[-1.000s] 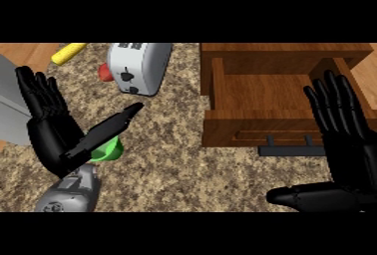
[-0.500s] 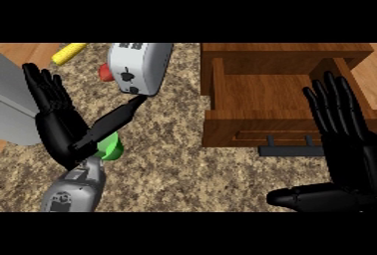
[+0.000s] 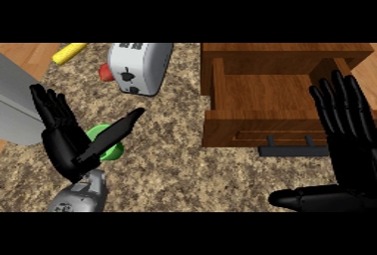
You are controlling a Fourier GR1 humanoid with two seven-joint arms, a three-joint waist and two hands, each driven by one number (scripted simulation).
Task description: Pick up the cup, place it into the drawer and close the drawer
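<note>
Cup (image 3: 103,142), green, sat on the counter (image 3: 169,164) between the left hand's (image 3: 70,144) straight, spread fingers and thumb, unheld. The right hand (image 3: 346,134) rested open, fingers up, beside the open drawer (image 3: 265,99). A toaster (image 3: 137,67) stood behind; no writing was legible.

A toaster (image 3: 138,67) is being shown lying on the speckled counter (image 3: 184,164) near the top. A red object (image 3: 106,73) is being partly hidden just left of it, touching or nearly so. A yellow object (image 3: 70,52) is being seen farther left, on the counter's edge.
</note>
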